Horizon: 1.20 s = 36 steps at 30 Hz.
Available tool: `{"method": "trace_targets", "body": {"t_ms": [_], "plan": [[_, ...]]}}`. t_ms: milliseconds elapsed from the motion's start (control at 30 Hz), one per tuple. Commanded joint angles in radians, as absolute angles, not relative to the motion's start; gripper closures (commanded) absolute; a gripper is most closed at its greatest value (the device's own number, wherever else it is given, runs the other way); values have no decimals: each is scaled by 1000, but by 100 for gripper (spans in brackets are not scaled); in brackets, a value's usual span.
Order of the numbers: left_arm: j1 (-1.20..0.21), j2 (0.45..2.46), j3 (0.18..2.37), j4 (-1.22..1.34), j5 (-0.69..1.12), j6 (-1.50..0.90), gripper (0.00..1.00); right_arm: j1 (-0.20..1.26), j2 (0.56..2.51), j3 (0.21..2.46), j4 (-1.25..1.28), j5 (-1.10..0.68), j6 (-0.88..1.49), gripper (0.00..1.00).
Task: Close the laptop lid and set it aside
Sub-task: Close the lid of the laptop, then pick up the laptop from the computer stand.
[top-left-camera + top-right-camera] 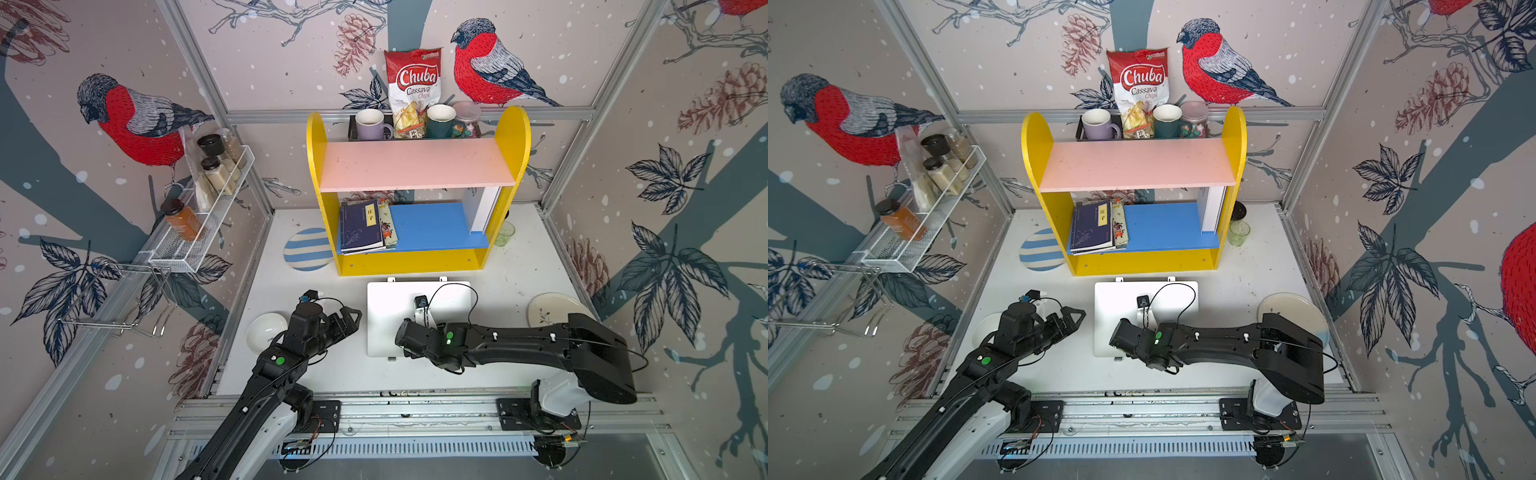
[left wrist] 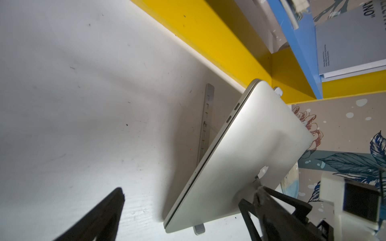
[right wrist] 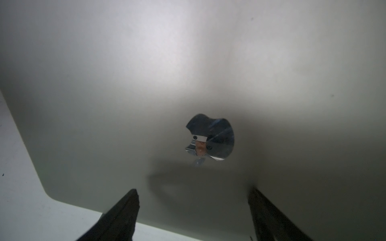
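- The laptop [image 1: 390,316] sits mid-frame in a top view, its laptop lid [image 3: 188,73] shut, tilted on a stand [image 2: 205,125].
- My right end effector [image 3: 193,191] hangs open over the logo; my left end effector [image 1: 351,318], also open, sits just left.
- I judge it stiff, heavy and slippery, so I'd grip the side edges.

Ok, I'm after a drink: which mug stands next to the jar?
The green mug, right of the chips bag, beside the jar; the purple mug stands left of the bag.

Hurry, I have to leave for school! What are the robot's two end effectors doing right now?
Left end effector: open, holding nothing.
Right end effector: open over the laptop lid, holding nothing.
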<state>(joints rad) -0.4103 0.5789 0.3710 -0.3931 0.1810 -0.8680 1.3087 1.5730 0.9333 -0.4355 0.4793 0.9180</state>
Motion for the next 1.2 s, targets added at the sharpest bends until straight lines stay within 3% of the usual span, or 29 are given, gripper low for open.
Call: {"method": "trace_targets", "body": {"t_ms": [0, 200, 300, 433, 567, 700, 800, 1000, 1167], "plan": [[-492, 582, 321, -272, 104, -922, 3, 1316, 1522, 923, -440, 519, 914, 16], [-645, 600, 274, -239, -87, -964, 3, 1321, 1266, 795, -436, 588, 901, 10], [-647, 616, 230, -183, -83, -980, 4, 1300, 1059, 694, -454, 624, 909, 1], [-649, 612, 153, -33, -36, -971, 5, 1224, 768, 550, -496, 642, 904, 0], [-649, 573, 108, 82, 10, -907, 4, 1080, 438, 430, -511, 517, 831, 6], [-649, 522, 82, 159, 62, -828, 4, 934, 180, 358, -526, 363, 757, 0], [-649, 500, 40, 253, 91, -787, 4, 834, 144, 327, -513, 222, 712, 0], [-649, 492, 5, 318, 110, -725, 4, 659, 281, 274, -401, -69, 685, 0], [-649, 474, 17, 296, 109, -638, 5, 549, 289, 262, -360, -133, 648, 2]]}}
